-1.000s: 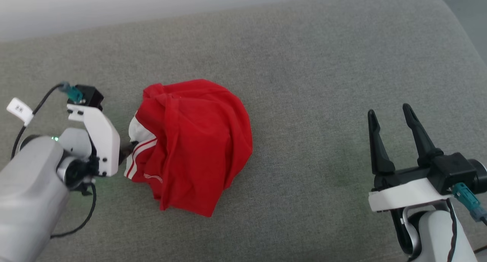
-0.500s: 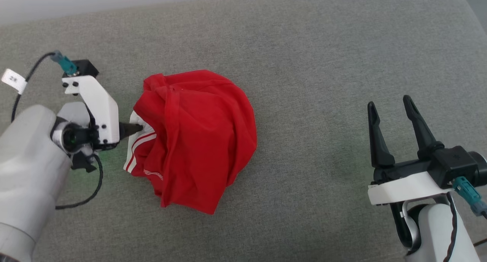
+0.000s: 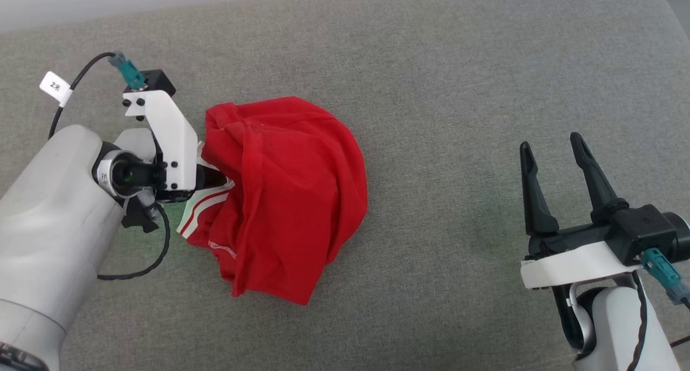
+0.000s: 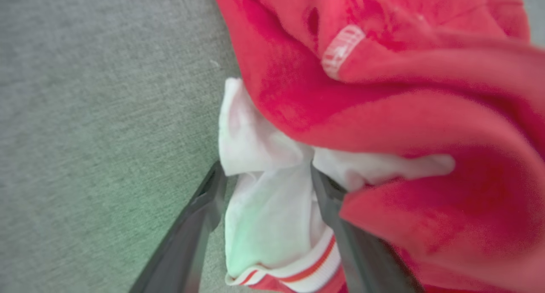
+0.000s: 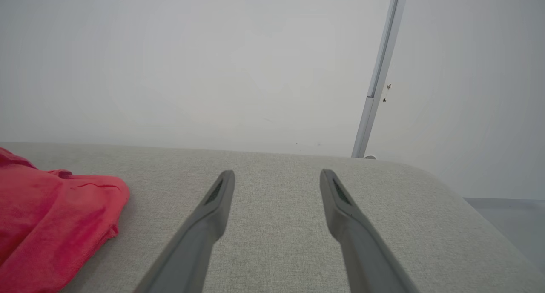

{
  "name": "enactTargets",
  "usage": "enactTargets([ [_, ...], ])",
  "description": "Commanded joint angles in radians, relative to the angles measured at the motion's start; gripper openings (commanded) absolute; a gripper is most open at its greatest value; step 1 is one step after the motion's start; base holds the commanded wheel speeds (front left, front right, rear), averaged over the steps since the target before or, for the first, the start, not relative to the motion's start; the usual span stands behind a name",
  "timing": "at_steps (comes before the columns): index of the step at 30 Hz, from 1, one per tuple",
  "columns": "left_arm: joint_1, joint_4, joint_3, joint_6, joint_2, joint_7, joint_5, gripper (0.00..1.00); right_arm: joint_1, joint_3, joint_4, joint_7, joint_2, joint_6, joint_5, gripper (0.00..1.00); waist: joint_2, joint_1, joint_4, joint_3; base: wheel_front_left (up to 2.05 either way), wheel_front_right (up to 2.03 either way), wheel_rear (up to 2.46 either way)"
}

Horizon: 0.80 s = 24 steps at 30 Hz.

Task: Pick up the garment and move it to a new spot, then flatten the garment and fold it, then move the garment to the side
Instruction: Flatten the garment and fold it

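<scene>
Head view: shows the garment (image 3: pixel 285 198) heaped in a crumpled red mound left of centre on a grey upholstered surface (image 3: pixel 458 80), with a white panel and red-and-white striped trim poking out along its left edge. Finds the left gripper (image 3: pixel 211 178) pushed in against that edge from the side, fingertips tucked out of sight under the red cloth. Left wrist view: catches 2 dark fingers (image 4: pixel 198 218) standing apart, straddling a fold of the white fabric without pinching it, with bare grey surface on 1 side and red folds crowding the other. Places the right gripper (image 3: pixel 550 151) at the lower right of the head view, well apart from the garment, pointing up the frame with jaws spread wide and nothing between them. Right wrist view: takes in a corner of the red cloth at the far left, a pale wall (image 5: pixel 213 71) behind the surface and a slim metal strip (image 5: pixel 379 80) running up it.
</scene>
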Motion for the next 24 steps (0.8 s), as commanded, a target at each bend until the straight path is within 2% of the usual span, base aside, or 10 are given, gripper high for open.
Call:
enactTargets([
  [1,0.028,-0.005,-0.013,0.008,0.003,-0.006,0.016,1.00,-0.005,0.002,-0.003,-0.005,0.001,0.000,0.002,1.00,0.0000,0.0000,-0.002,0.003,0.00,0.00,0.00],
  [2,0.042,-0.005,-0.018,0.018,0.005,-0.009,0.023,1.00,-0.007,0.002,-0.003,-0.005,0.001,0.000,0.004,1.00,0.0000,0.0000,-0.002,0.005,0.00,0.00,0.00],
  [3,0.057,-0.004,-0.027,0.021,0.005,-0.003,0.029,0.73,-0.010,0.002,-0.002,-0.005,0.001,0.000,0.004,1.00,0.0000,0.0000,-0.003,0.006,0.00,0.00,0.00],
  [4,0.069,-0.006,-0.035,0.018,0.006,-0.002,0.034,0.27,-0.011,0.001,-0.002,-0.005,0.001,0.000,0.003,1.00,0.0000,0.0000,-0.004,0.007,0.00,0.00,0.00],
  [5,0.078,-0.007,-0.037,0.019,0.008,-0.015,0.034,0.00,-0.012,0.001,-0.001,-0.005,0.001,0.000,0.003,1.00,0.0000,0.0000,-0.004,0.008,0.00,0.00,0.00],
  [10,0.087,-0.014,-0.027,0.000,0.035,-0.069,0.039,0.00,0.002,-0.008,0.002,-0.005,0.001,0.000,-0.004,1.00,0.0000,0.0000,0.001,-0.008,0.00,0.00,0.00],
  [14,0.087,-0.052,-0.022,0.003,0.082,-0.099,0.056,0.00,0.025,-0.022,0.005,-0.005,0.001,0.000,-0.015,1.00,0.0000,0.0000,0.025,-0.035,0.00,0.00,0.00],
  [19,0.106,-0.134,0.005,0.033,0.151,-0.129,0.056,0.00,0.044,-0.025,0.007,-0.005,0.001,0.000,-0.024,1.00,0.0000,0.0000,0.057,-0.063,0.00,0.00,0.00],
  [24,0.156,-0.216,0.014,0.097,0.242,-0.119,0.064,0.00,0.047,-0.022,0.009,-0.005,0.001,0.000,-0.030,1.00,0.0000,0.0000,0.085,-0.080,0.00,0.00,0.00],
])
